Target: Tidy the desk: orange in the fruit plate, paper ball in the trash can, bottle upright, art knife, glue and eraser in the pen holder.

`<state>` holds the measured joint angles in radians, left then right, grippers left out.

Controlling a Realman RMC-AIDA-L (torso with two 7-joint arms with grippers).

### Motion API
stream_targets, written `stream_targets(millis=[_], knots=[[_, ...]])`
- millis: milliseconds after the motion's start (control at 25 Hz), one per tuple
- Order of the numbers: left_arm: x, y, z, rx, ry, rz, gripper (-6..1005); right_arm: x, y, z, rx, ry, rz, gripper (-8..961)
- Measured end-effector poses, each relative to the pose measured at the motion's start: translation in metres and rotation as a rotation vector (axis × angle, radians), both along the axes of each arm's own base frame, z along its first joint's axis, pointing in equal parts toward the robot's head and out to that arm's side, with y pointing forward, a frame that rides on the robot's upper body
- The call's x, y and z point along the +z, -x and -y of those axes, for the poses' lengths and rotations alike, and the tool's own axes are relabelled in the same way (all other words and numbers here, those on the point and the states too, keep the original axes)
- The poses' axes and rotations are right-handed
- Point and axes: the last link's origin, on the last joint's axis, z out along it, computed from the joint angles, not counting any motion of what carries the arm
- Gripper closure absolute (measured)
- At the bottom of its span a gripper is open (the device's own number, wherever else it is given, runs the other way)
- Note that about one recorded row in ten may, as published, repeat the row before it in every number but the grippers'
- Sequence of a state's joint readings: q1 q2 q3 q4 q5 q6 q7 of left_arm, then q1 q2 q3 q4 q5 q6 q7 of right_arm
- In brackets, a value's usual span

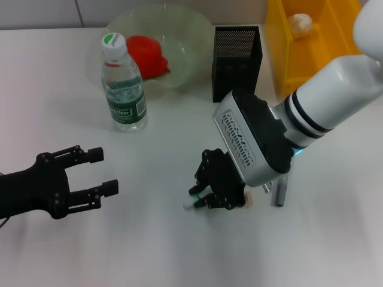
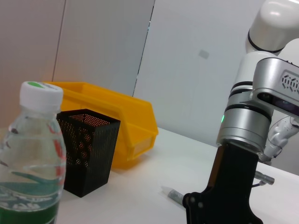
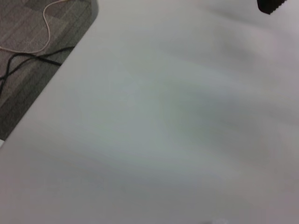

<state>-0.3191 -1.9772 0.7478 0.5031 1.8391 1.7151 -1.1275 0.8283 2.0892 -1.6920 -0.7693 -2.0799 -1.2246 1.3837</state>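
My right gripper (image 1: 208, 192) is down on the table at centre right, shut on the glue (image 1: 190, 204), whose white and green end sticks out to the left; the glue (image 2: 172, 193) also shows beside that gripper (image 2: 223, 205) in the left wrist view. A small beige eraser (image 1: 249, 198) lies just right of the gripper. Further right lies the grey art knife (image 1: 280, 192). The bottle (image 1: 122, 84) stands upright. The orange (image 1: 147, 55) sits in the fruit plate (image 1: 192, 37). The paper ball (image 1: 300, 24) lies in the yellow trash can (image 1: 281, 54). The black mesh pen holder (image 1: 236, 55) stands between them. My left gripper (image 1: 100, 172) hovers open at the left.
The right arm's white forearm (image 1: 335, 89) crosses in front of the trash can. In the right wrist view the table edge (image 3: 51, 74) drops to a floor with cables (image 3: 32, 28).
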Motion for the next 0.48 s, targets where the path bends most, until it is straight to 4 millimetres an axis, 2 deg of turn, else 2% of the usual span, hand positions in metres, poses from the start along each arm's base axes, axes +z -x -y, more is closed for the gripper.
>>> stream_targets(millis=[280, 480], knots=[[0.002, 0.000, 0.000, -0.002, -0.002, 0.006, 214, 0.007, 0.006, 0.000, -0.052, 0.016, -0.013, 776], [0.004, 0.000, 0.001, -0.004, -0.007, 0.013, 214, 0.038, 0.021, -0.011, -0.163, -0.031, -0.135, 793]])
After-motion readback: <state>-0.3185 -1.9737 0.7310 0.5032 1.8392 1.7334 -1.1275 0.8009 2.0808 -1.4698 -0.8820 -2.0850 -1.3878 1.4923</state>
